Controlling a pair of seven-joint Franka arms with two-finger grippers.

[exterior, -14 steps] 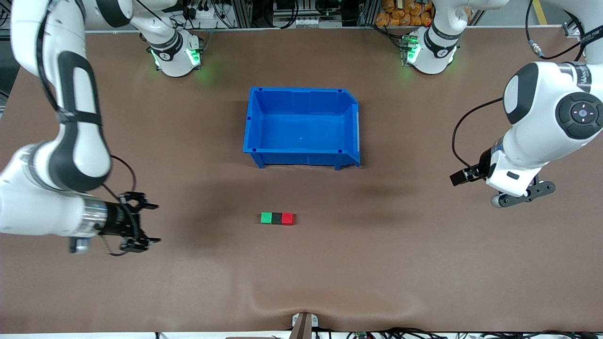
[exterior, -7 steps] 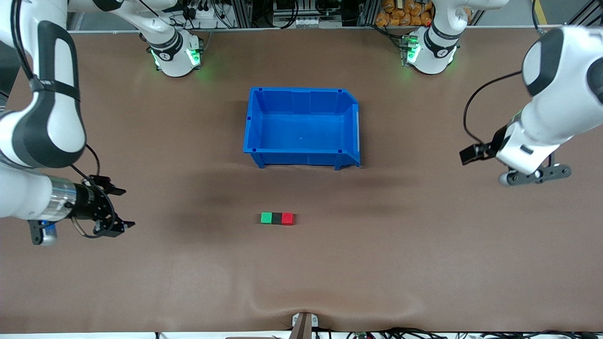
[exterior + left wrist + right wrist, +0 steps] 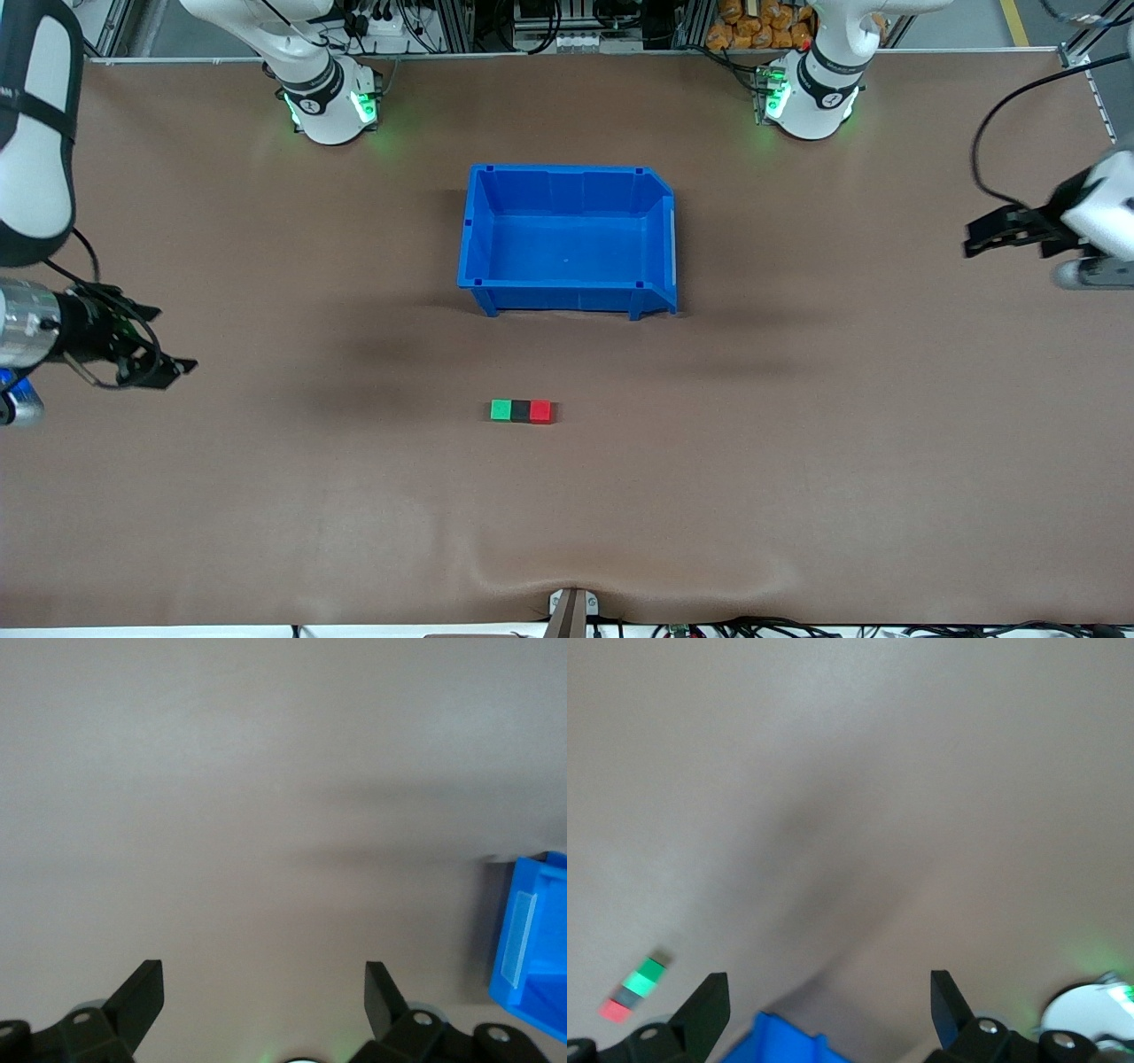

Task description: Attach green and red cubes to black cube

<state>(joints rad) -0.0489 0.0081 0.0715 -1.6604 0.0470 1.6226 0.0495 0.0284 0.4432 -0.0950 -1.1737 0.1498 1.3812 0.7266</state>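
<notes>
Brown matte covering spreads over the whole table (image 3: 797, 496), creased into a small ridge at the edge nearest the front camera, where a metal bracket (image 3: 568, 611) sits. Along the edge where the arm bases (image 3: 330, 105) stand with green lights glowing, there are cable bundles, aluminium framing and a heap of orange packets (image 3: 753, 22). No readable writing shows anywhere.

At the right arm's end, the right gripper (image 3: 151, 341) hangs over bare table, its fingers (image 3: 704, 1005) spread wide with nothing between them. Well away from it, toward the middle of the table, the three cubes lie in one touching row: green cube (image 3: 501, 409) on the side toward this gripper, black cube (image 3: 521, 410) in the centre, red cube (image 3: 540, 411) on the side toward the left gripper. The row shows small in the right wrist view, green (image 3: 650, 970) to red (image 3: 617, 1010).

The blue bin (image 3: 567, 297) stands farther from the front camera than the row, between the two grippers, with nothing inside.

At the left arm's end, the left gripper (image 3: 997, 232) hangs over bare table, fingers (image 3: 142, 992) spread wide and holding nothing; a corner of the bin (image 3: 532, 948) shows off to one side of it.
</notes>
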